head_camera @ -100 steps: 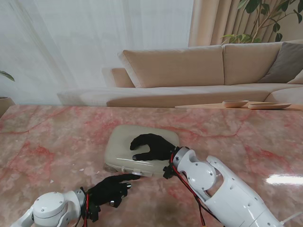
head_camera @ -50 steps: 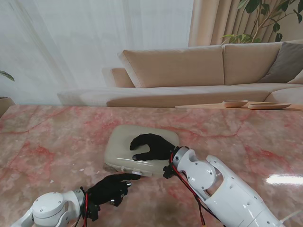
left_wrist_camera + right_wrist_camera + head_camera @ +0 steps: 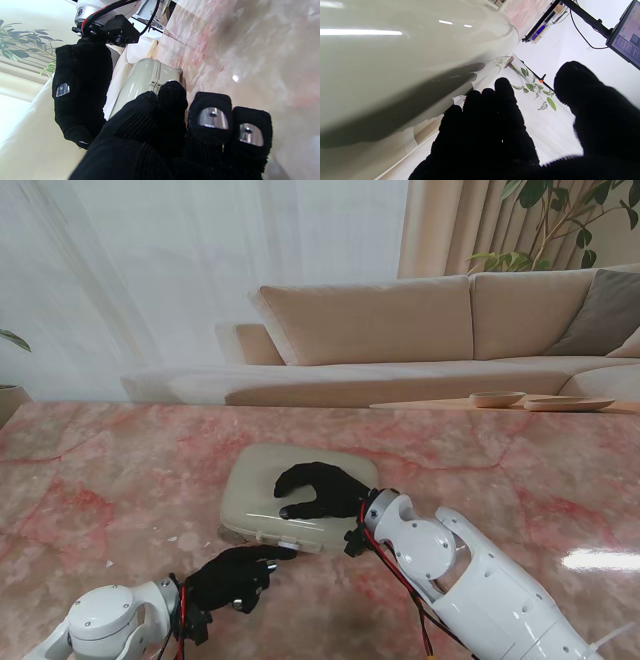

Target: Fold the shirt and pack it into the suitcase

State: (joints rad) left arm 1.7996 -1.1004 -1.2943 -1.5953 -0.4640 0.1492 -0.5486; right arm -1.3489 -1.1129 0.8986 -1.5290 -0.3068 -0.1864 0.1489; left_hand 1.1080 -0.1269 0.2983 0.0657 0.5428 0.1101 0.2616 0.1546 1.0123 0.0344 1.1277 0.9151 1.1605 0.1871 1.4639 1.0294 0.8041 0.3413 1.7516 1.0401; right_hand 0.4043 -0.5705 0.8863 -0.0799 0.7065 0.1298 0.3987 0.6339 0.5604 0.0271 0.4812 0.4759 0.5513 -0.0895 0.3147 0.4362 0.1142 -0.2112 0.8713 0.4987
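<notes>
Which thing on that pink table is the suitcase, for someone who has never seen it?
On the pink marble table before the beige sofa, find the pale grey-green rounded shell. That closed suitcase has the right hand curled at its lid.

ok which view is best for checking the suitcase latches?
Left wrist view: the latches sit on the near edge of the closed suitcase, just past the left hand fingers. The stand view shows the whole suitcase with the right hand at its lid, latches tiny. The right wrist view shows glossy shell, black fingers and the room beyond.
</notes>
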